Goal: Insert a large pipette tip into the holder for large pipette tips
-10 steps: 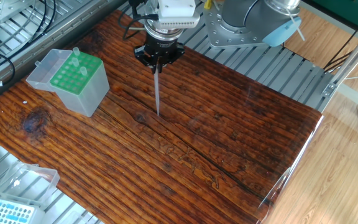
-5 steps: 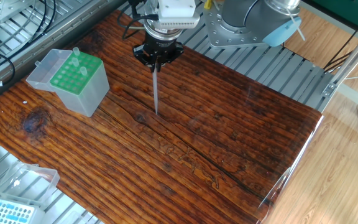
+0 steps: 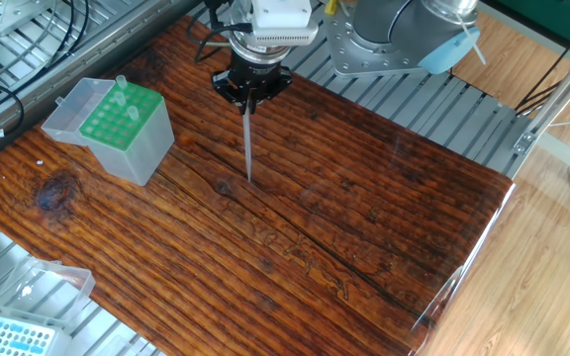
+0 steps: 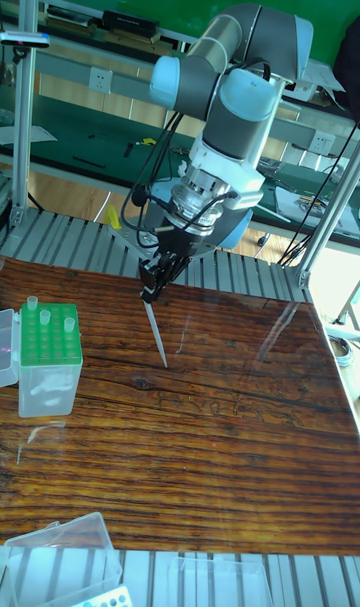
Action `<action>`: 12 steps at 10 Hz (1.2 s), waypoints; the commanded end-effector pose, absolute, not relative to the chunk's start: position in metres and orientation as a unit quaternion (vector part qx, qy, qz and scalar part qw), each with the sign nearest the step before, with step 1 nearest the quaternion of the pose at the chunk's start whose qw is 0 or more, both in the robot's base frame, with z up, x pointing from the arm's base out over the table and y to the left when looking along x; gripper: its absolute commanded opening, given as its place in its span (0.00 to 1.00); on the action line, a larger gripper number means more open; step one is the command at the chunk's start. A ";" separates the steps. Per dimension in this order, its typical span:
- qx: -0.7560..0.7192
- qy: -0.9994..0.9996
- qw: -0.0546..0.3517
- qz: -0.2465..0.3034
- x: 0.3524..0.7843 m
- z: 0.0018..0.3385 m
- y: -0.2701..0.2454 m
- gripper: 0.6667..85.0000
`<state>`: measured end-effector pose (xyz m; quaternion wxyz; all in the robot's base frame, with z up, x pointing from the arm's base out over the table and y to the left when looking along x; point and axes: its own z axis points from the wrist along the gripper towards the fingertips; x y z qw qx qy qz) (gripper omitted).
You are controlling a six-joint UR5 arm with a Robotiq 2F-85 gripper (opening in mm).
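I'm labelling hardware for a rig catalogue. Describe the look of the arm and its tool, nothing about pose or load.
The arm has silver-grey tubular links with rounded light blue joint caps. A round metal flange, ringed with bolts, joins a white wrist block to the small black tool, which ends in two short dark fingers. Black cables loop beside the wrist, with a little yellow showing among them. No readable markings.

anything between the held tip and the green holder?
Nothing: bare wooden tabletop between the large pipette tip in the gripper and the holder, clearest in the fixed view.
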<state>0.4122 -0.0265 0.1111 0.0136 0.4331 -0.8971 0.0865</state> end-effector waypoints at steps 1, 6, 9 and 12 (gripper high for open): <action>0.432 -0.898 0.009 0.088 0.415 0.112 -0.027 0.00; 0.434 -0.896 0.004 0.094 0.419 0.113 -0.029 0.00; 0.436 -0.895 0.008 0.095 0.417 0.113 -0.030 0.00; 0.437 -0.894 0.017 0.099 0.414 0.119 -0.033 0.00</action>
